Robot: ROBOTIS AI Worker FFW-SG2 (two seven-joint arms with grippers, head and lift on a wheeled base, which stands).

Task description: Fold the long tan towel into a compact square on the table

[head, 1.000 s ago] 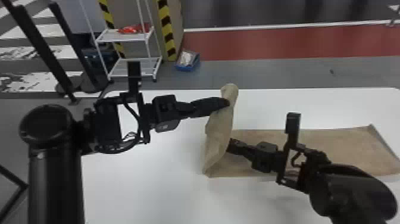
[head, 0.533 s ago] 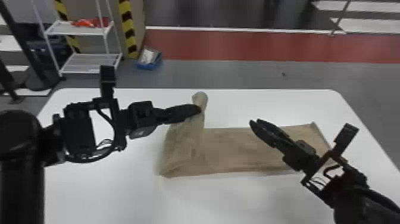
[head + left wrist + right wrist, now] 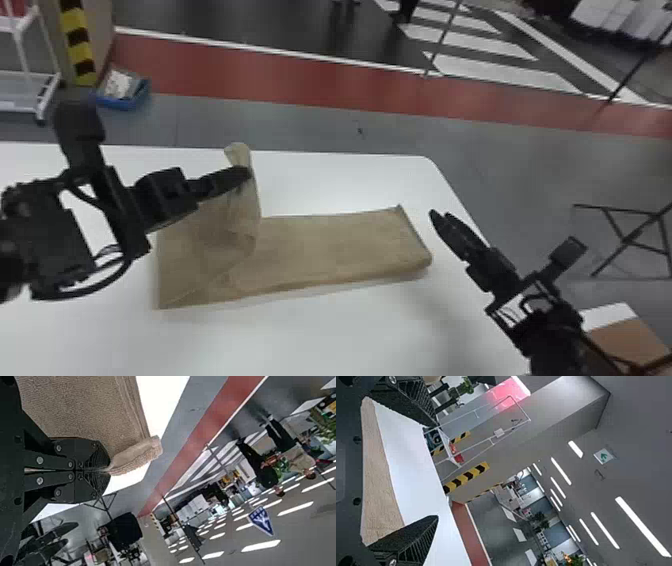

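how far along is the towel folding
Looks done: the towel lies as a long strip, flat toward its right end. In hand: the left tool pinches a raised part near its left end. Remaining: laying that part down and reaching a compact square; the right tool hangs open beyond the right end.

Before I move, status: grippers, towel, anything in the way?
Left gripper shut on towel, part raised toward its left end. Right gripper open, beyond right end. Rest lies on table. Possible obstruction: left gripper itself, at raised part.
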